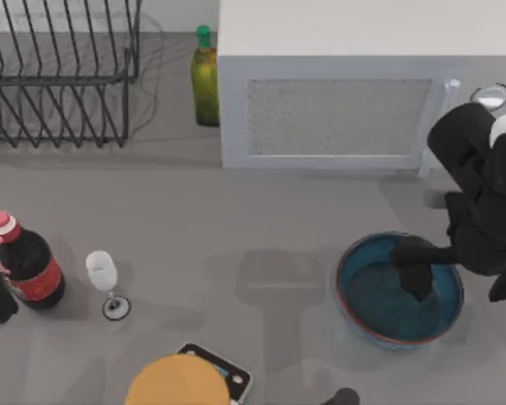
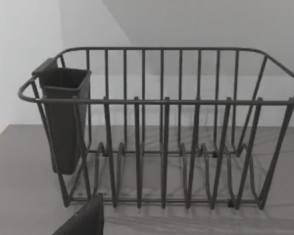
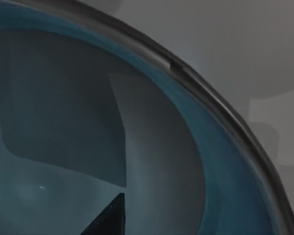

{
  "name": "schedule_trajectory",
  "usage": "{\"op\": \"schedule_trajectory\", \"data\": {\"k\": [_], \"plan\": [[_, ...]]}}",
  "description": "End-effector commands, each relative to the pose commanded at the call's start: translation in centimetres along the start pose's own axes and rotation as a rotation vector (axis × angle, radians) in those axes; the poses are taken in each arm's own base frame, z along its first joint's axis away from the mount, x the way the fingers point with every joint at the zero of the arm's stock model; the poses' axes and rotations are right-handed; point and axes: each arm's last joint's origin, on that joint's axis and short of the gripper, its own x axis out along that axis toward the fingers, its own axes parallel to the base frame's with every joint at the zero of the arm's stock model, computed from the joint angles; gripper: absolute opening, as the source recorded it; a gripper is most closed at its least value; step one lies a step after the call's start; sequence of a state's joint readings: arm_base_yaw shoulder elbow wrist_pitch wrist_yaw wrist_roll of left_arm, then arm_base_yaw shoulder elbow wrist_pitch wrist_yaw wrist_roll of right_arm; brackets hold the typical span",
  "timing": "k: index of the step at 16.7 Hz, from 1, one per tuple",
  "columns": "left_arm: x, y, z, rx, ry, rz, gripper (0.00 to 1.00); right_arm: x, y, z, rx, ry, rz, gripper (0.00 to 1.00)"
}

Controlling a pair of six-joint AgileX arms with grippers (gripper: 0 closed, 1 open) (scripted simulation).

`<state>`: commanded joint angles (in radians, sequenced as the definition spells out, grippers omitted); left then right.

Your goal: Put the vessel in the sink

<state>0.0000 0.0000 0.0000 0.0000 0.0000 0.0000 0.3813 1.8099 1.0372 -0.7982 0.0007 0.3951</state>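
White microwave (image 1: 363,84) at the back of the grey surface (image 1: 236,236); dark wire dish rack (image 1: 59,76) back left. Wide shallow teal-blue bowl with reddish-brown rim (image 1: 379,304) sits front right on the surface. Right pincer (image 1: 415,274) reaches down inside the bowl; can't tell how far it's open. Left arm parked at left edge.
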Motion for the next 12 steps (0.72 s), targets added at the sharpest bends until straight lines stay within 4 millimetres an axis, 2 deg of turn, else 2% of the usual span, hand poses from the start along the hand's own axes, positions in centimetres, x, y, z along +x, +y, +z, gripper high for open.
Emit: {"op": "schedule_trajectory", "data": {"k": [9, 12], "plan": [[0.0, 0.0, 0.0, 0.0, 0.0, 0.0, 1.0, 0.0, 0.0, 0.0, 0.0, 0.0, 0.0, 0.02], [0.0, 0.0, 0.0, 0.0, 0.0, 0.0, 1.0, 0.0, 0.0, 0.0, 0.0, 0.0, 0.0, 0.0]]}}
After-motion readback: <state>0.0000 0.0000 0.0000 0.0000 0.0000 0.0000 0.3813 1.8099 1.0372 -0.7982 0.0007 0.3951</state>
